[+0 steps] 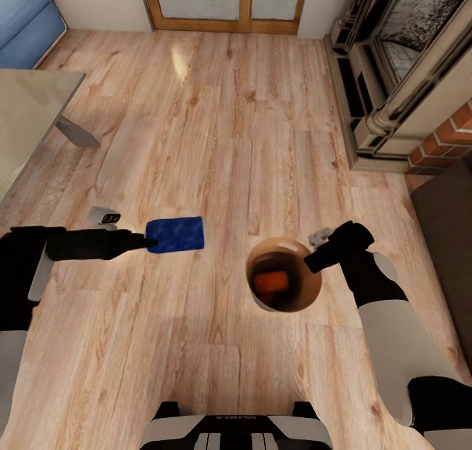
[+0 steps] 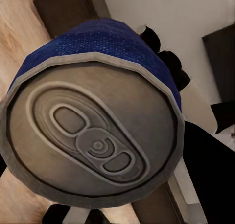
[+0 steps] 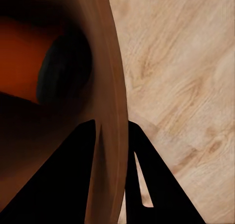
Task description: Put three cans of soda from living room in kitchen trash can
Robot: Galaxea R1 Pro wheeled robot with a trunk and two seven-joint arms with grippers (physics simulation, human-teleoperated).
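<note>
Head view: your left gripper (image 1: 152, 242) holds the dark blue cylindrical soda can (image 1: 175, 234) lying sideways above the light wood plank floor (image 1: 223, 129). Your right gripper (image 1: 313, 257) clamps the rim of the small round bin with a coppery-brown inside (image 1: 283, 283), carried just right of centre; 1 orange soda can (image 1: 271, 282) lies at its bottom. The blue can and the bin are near each other but apart. A light-blue sofa (image 1: 23, 18) sits at the far left, a grey tabletop (image 1: 29, 109) below it, wood-framed glass doors (image 1: 226, 4) at the far wall, and a red-brick fireplace (image 1: 439, 90) at the right.

Left wrist view: you see the blue can's (image 2: 105, 48) silver top with its pull tab facing the camera; black fingers (image 2: 169, 62) press its far side, so the jaws are closed on it.

Right wrist view: 2 black fingers (image 3: 142, 170) straddle the bin's (image 3: 110, 87) brown wall, 1 inside and 1 outside, pinching it. The orange can (image 3: 19, 62) glows inside, beside a dark rounded shape you cannot identify.
</note>
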